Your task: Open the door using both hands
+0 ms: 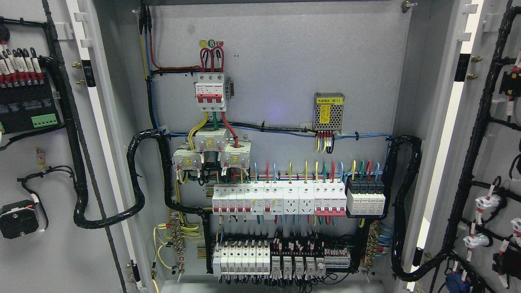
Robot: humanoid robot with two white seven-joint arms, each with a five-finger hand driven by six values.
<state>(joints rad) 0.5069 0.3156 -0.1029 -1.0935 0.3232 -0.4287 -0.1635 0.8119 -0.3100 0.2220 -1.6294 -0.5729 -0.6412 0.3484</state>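
Both steel doors, left door (pixel 61 252) and right door (pixel 488 162), stood swung wide, probably stiff and harness-heavy, best gripped by free edges; no hand was visible, state undeterminable.

Readable markings inside the open cabinet — few and small

A round green sticker (pixel 211 43) above the red-and-white main breaker (pixel 211 92), upper centre of the frame, carries the letter "B"; the stickers either side of it are half hidden by wires and cannot be read. Right of centre, the perforated metal power supply (pixel 329 117) bears a yellow label (pixel 329 99) with Chinese characters ending in "(B1)" — a second yellow label (pixel 325 113) below it is too small to read. Print on the lower breakers is illegible.
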